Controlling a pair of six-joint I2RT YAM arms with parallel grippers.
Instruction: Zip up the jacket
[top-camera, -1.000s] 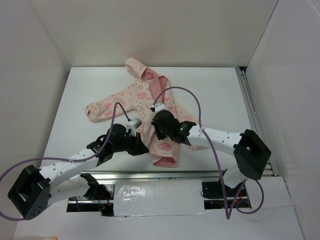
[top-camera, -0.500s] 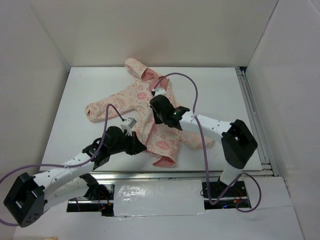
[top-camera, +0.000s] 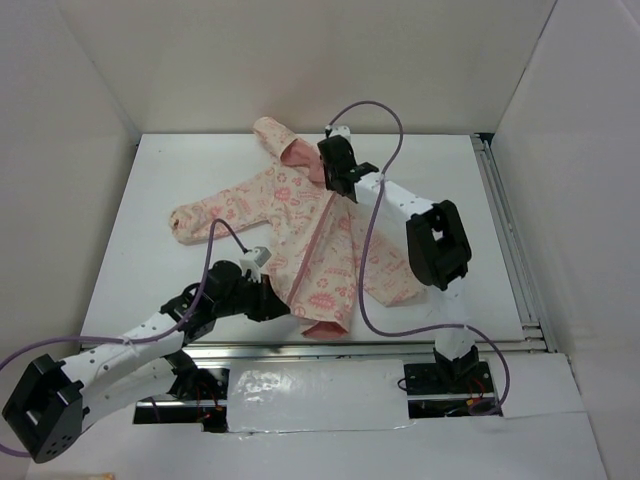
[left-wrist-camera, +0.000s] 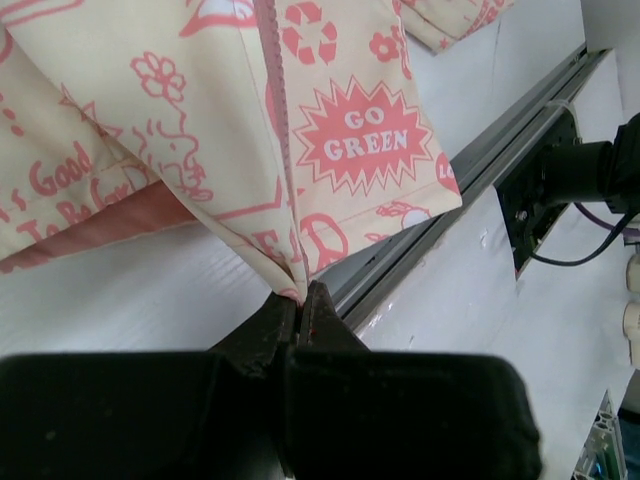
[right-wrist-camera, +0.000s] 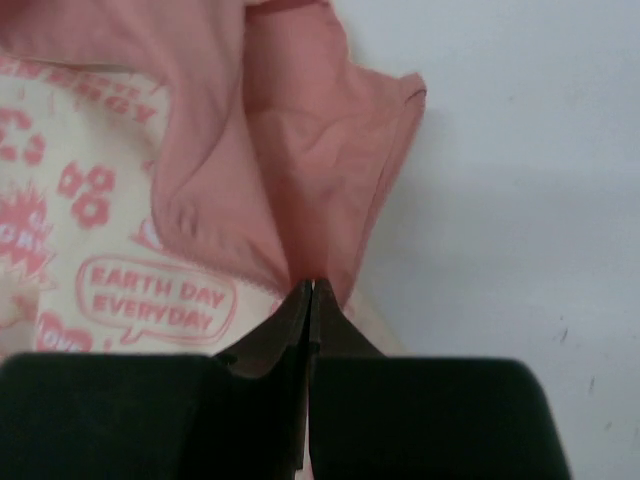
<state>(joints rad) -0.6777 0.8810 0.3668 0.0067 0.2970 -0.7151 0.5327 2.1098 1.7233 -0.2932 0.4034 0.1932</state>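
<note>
Pinching shut at the collar, the right hand (right-wrist-camera: 310, 288) has its fingers pressed together on a fold of the salmon lining (right-wrist-camera: 290, 150); the zip puller itself cannot be made out between them. A second ago this hand was halfway down the front, and it has since travelled up the chest to the neck. The left hand (left-wrist-camera: 300, 295) has stayed clamped on the bottom of the hem (left-wrist-camera: 330, 225), right where the zipper (left-wrist-camera: 272, 100) ends, keeping the front taut. That upward run suggests the pull is almost done: from above, the pink zipper line reads as one closed seam from hem to collar, so probably only the last stretch under the hood (top-camera: 275, 135) is left, if any. The jacket (top-camera: 300, 225) lies flat, front up, in the middle of the bench (top-camera: 450, 170). Its long axis runs far to near, with the hood pointing to the far wall and the hem at the near edge by the metal rail (left-wrist-camera: 470, 160), slanting slightly rightward as it comes near. One sleeve (top-camera: 200, 215) stretches off to the left.
</note>
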